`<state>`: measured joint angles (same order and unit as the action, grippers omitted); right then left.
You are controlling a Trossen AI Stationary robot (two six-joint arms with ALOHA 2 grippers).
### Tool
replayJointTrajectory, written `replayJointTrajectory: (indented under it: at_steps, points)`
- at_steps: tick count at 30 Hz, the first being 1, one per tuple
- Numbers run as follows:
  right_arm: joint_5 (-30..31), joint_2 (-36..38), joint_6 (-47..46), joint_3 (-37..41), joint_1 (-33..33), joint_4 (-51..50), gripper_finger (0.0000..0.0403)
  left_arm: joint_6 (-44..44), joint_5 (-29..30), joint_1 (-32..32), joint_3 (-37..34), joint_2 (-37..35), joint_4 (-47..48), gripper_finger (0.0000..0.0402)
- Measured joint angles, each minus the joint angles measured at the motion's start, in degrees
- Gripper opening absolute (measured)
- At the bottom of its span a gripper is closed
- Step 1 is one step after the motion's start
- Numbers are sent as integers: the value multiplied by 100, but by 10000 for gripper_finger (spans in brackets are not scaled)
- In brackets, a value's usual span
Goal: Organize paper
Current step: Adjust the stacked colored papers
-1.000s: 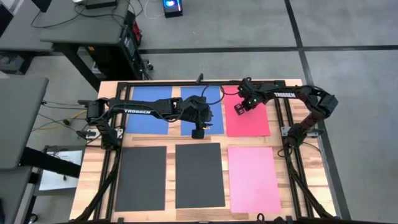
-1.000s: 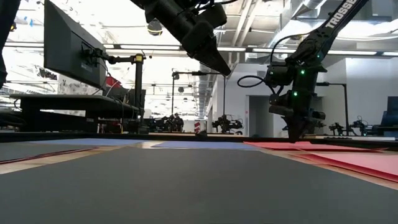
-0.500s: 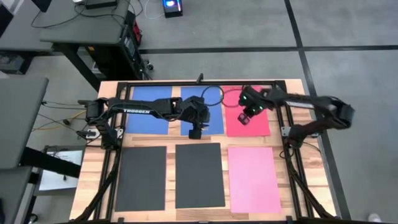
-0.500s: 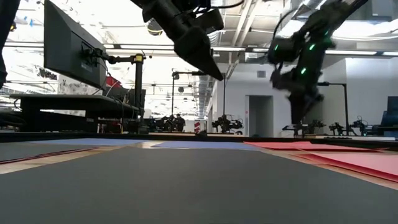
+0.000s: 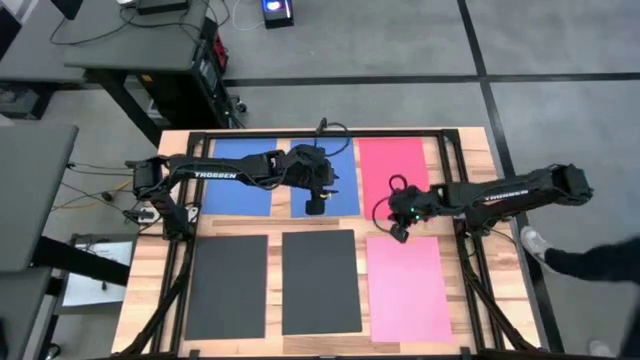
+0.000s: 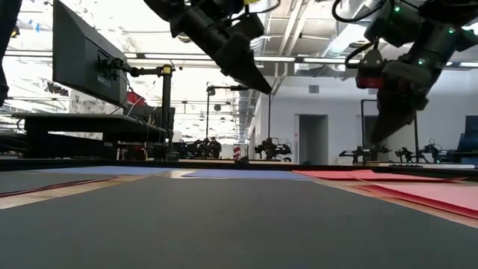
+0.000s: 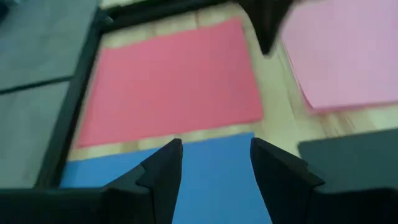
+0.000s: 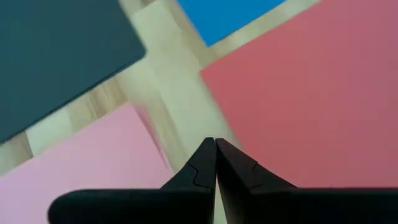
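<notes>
Right hand (image 5: 398, 234), fingers together, has swung from the red paper (image 5: 392, 160) toward the pink paper (image 5: 408, 288), likely to straighten it; left hand (image 5: 314, 208) hovers, fingers apart.

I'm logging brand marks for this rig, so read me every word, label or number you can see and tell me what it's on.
"TROSSEN", white letters on the left arm, seen from above.
White lettering on the right arm: too blurred to read.
The paper sheets and the wooden table: no print visible.
Low view and both wrist views: nothing readable.
</notes>
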<state>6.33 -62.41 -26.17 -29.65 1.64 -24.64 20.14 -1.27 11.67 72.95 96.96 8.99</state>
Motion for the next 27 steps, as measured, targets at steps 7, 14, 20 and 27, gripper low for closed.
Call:
replayJointTrajectory:
  at_steps: [7, 14, 20, 27]
  points:
    - [21, -1089, 113, 2, -92, 529, 0, -6, -5, 138, -680, -694, -560, 171]
    - [67, -1732, 121, -22, -71, 690, 0, -260, 8, 419, -2217, -2068, -1864, 162]
    - [-9, -1836, 125, -129, 85, 682, 0, -363, 26, 467, -2549, -2797, -1890, 161]
    - [-60, -1840, 130, -153, 246, 738, 0, -415, 48, 467, -2551, -2749, -1908, 161]
